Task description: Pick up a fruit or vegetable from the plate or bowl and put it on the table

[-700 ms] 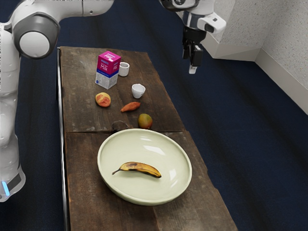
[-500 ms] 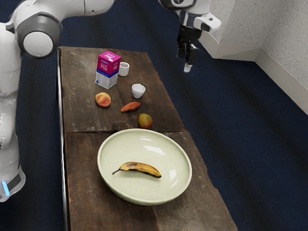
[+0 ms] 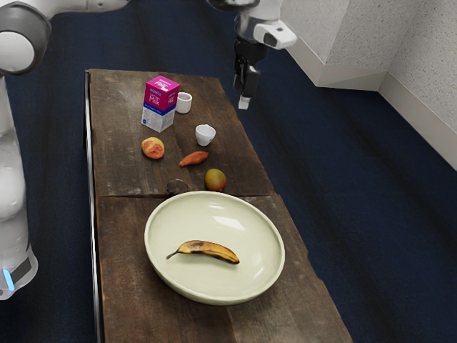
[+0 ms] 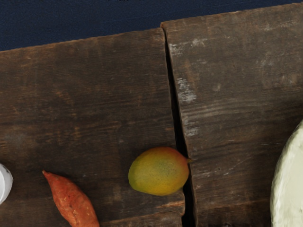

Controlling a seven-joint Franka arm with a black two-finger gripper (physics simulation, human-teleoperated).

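Banana (image 3: pixel 207 250), yellow with brown patches, lies in the wide pale-green bowl (image 3: pixel 193 216) on the wooden counter (image 3: pixel 128 236); its thin stem points to the exterior view's left. End effector (image 3: pixel 244 101) hangs raised in that view, tip downward, well apart from the bowl — whether it stands wide or narrow, I cannot tell. Just beyond the bowl's far rim sits a green-and-red mango (image 3: pixel 215 179), with an orange sweet potato (image 3: pixel 193 158) past it and a red-and-yellow peach (image 3: pixel 153 148) toward the exterior view's left. White cup (image 3: pixel 206 136) near the sweet potato; second white cup (image 3: pixel 184 103) beside an upright pink, white and blue milk carton (image 3: pixel 160 104). Wrist view looks onto the counter's boards: mango close beside the dark seam (image 4: pixel 174 104) — sweet potato to one side of it, part of the bowl to the other. A sliver of white cup and the dark blue floor (image 4: pixel 71 21) also appear.
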